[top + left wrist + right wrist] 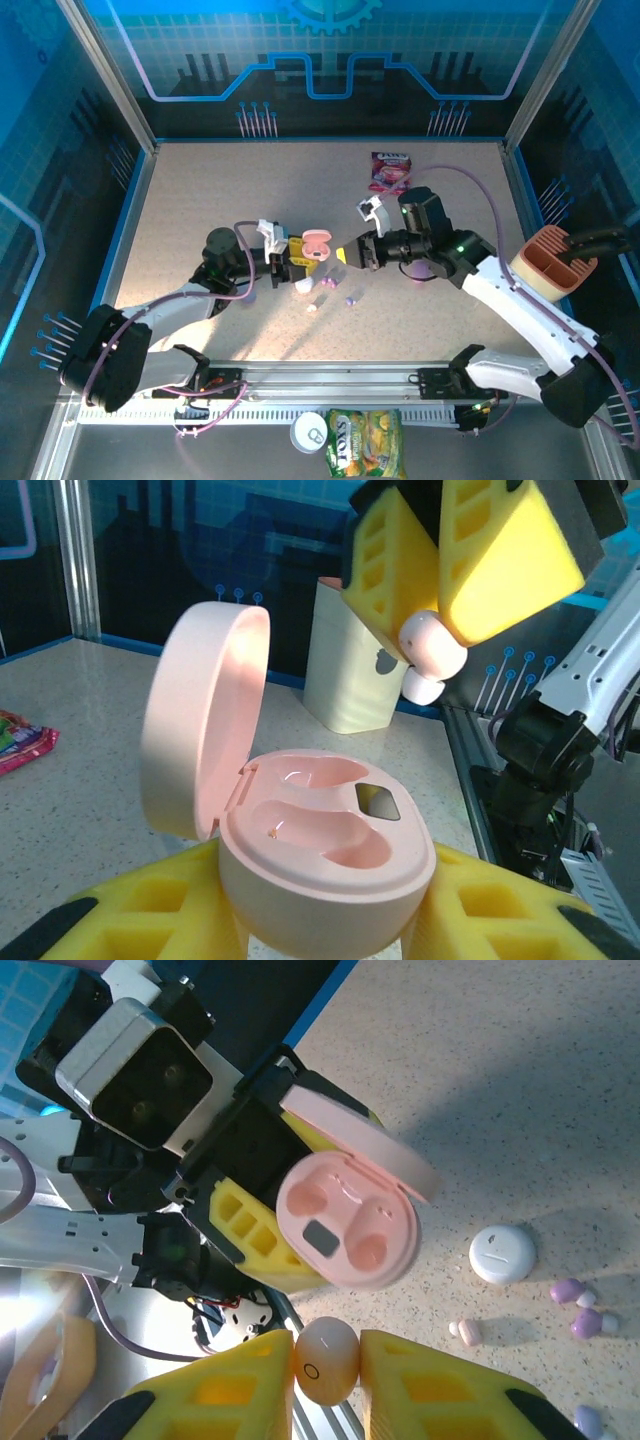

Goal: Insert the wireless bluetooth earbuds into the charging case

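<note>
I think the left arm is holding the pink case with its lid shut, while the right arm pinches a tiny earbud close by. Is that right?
Not quite: the lid is open, swung up and back, as the left wrist view shows. The rest is right: the left gripper holds the pink case, and the right gripper pinches a tiny earbud close by.

The left arm point(170, 305) and right arm point(510, 295) are white-linked and black-jointed, with lilac cables point(480, 177); ribbed yellow jaws, possibly foam.
</note>
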Available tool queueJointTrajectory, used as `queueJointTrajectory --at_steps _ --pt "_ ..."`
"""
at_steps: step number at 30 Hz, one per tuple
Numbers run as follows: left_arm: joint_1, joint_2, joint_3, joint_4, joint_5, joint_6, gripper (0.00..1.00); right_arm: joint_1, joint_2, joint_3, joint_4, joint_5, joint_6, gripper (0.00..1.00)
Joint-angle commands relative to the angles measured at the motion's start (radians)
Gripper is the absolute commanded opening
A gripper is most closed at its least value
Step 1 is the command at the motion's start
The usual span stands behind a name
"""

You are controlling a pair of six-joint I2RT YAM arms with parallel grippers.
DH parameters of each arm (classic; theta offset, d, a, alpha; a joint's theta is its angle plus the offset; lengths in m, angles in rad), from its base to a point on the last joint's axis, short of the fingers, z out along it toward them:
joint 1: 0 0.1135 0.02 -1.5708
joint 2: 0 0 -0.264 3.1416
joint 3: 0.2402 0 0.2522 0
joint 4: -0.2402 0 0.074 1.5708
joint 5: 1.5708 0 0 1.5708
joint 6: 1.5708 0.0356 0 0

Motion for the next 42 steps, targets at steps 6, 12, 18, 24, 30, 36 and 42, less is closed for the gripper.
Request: queueJointTrajectory --at_steps 6,12,18,24,30,36,42 --pt "-0.014 -0.030 0.025 -0.058 0.041 0.063 0.38 0.047 0.078 0.066 0.008 -0.005 -0.028 0.22" --pt "-0.014 -0.068 0.025 -0.117 0.035 0.096 0.39 0.065 0.107 0.071 0.038 0.004 -0.016 0.22" --pt "-0.015 -0.075 0.021 -0.112 0.034 0.092 0.39 0.070 0.128 0.057 0.035 0.024 -0.016 0.22" --pt "-0.015 -0.075 0.018 -0.109 0.040 0.091 0.39 0.073 0.138 0.039 0.075 0.032 0.001 0.22" --pt "-0.013 -0.076 0.018 -0.107 0.031 0.092 0.39 0.073 0.158 0.039 0.091 0.014 0.022 0.22" --pt "-0.013 -0.077 0.014 -0.103 0.008 0.095 0.39 0.075 0.153 0.014 0.090 0.008 0.040 0.25" --pt "-0.013 -0.078 0.015 -0.105 0.001 0.093 0.39 0.074 0.125 0.004 0.070 0.052 0.037 0.40"
